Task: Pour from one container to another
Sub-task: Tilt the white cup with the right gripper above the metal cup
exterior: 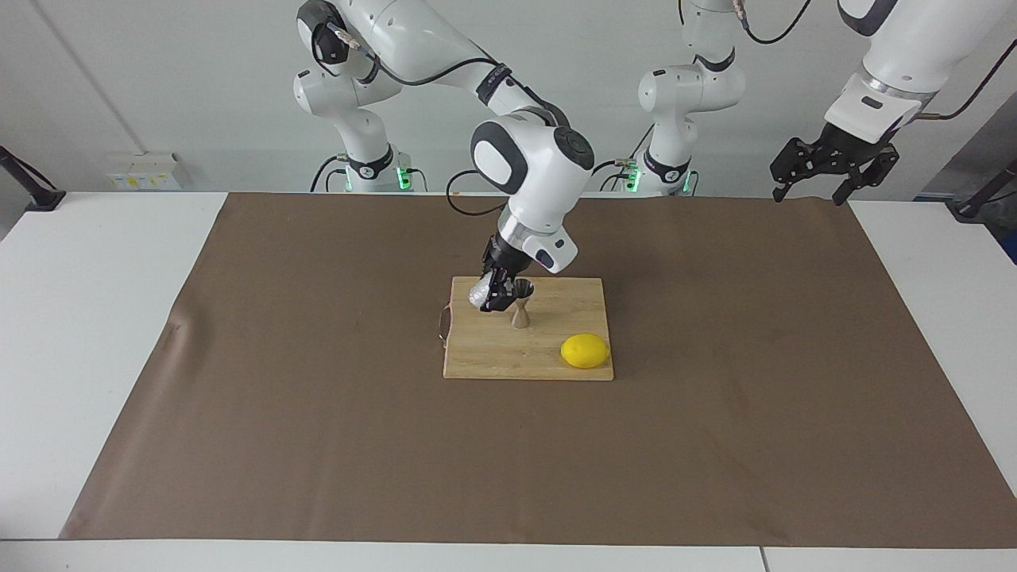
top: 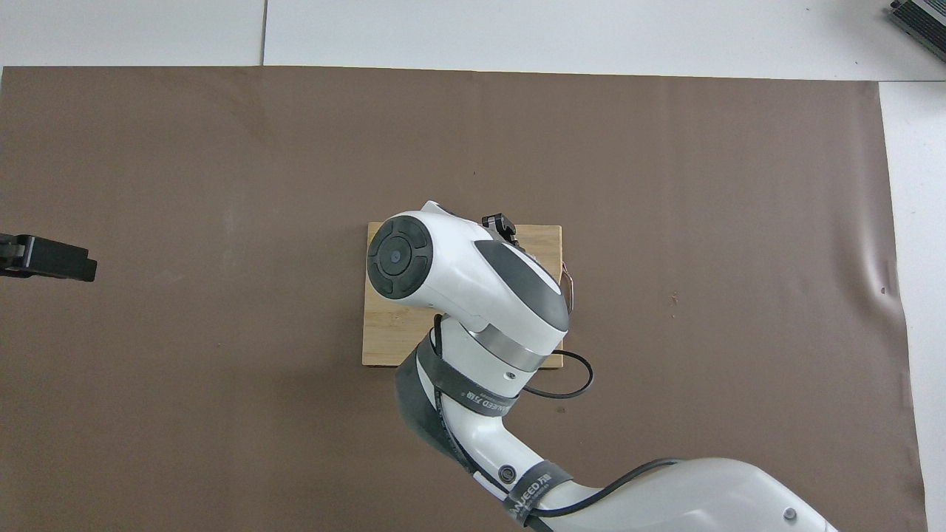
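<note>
The clear textured glass cup (exterior: 479,295) hangs tilted just above the wooden board (exterior: 493,359), its mouth leaning toward the top of the steel jigger (exterior: 520,314). My right gripper (exterior: 494,299) is shut on the cup, and its wrist slants over the jigger. The jigger stands upright on the board, close beside the cup. In the overhead view the right arm (top: 473,281) hides the cup and the jigger. My left gripper (exterior: 830,173) (top: 46,257) waits open in the air over the mat's edge at the left arm's end.
A yellow lemon (exterior: 585,350) lies on the board's corner, farther from the robots than the jigger. A small wire loop (exterior: 442,322) sticks out of the board's edge toward the right arm's end. A brown mat (exterior: 318,397) covers the table.
</note>
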Available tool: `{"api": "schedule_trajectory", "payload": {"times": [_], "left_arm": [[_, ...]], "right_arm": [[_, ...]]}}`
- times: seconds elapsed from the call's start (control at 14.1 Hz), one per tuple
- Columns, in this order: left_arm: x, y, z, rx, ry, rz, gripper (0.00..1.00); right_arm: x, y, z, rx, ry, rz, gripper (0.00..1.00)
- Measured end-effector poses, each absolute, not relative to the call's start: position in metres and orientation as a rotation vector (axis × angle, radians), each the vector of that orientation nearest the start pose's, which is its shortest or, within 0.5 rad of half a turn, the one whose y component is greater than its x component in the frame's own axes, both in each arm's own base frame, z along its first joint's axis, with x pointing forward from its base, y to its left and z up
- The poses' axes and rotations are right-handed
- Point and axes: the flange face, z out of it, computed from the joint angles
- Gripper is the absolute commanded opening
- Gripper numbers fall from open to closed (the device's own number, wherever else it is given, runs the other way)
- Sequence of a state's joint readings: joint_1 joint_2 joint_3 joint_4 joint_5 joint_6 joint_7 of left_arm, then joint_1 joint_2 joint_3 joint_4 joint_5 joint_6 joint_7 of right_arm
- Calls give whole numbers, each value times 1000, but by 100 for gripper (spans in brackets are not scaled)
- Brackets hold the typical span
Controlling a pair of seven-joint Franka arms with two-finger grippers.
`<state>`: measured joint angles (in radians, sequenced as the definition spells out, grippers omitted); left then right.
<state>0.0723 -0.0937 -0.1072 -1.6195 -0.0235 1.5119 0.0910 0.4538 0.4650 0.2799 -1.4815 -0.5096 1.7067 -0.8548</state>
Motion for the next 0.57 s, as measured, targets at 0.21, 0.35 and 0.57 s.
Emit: {"api": "schedule_trajectory", "payload": {"times": [0.21, 0.35, 0.57], "left_arm": [[519, -24, 646, -3149, 199, 24, 100], [519, -24, 646, -3149, 199, 25, 100], [519, -24, 645, -3149, 199, 26, 100]], "right_arm": [[545, 389, 406, 1795, 2065, -329, 15], [542, 395, 409, 1767, 2064, -320, 16], [534, 407, 411, 1717, 2064, -324, 17]]}}
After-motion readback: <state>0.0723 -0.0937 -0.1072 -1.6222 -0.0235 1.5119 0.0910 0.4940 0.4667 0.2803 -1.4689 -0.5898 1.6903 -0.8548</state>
